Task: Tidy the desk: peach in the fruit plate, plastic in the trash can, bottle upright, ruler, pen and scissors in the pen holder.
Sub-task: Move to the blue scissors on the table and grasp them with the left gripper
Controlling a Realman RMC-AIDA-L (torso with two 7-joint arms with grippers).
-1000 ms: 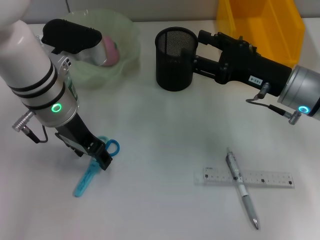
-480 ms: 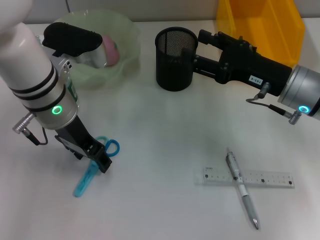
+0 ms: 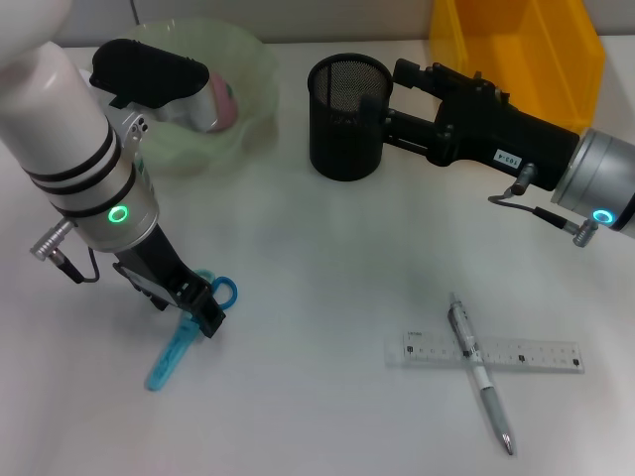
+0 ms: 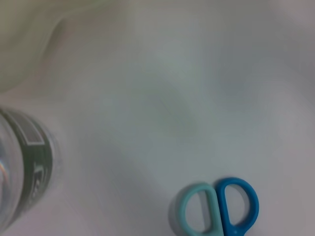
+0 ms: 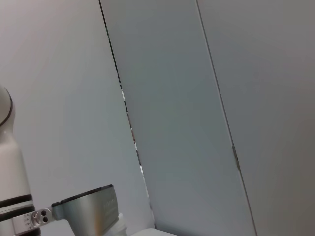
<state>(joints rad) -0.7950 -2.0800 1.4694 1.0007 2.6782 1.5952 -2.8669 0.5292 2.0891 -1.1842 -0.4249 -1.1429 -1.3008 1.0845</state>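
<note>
**Desk half tidied: scissors under my left claw, pen and ruler waiting**

The scissors (image 3: 184,332) lie flat on the white worktop (image 3: 327,258), blue handle loops just past my left claw (image 3: 203,315), which is down on them near the pivot. I cannot tell whether its fingers are spread or pinching the blades. The left wrist view shows only the two loops, resting on the surface.

My right claw (image 3: 382,124) is near the black mesh pen holder's rim, its fingers part open. I see nothing inside it.

The pen (image 3: 481,372) lies across the clear ruler (image 3: 483,352), well apart from the holder. Both remain to be stored.

The peach (image 3: 220,102) already sits in the green fruit plate (image 3: 253,64). A yellow bin (image 3: 521,45) stands behind.

I judge three items are left to stow.
</note>
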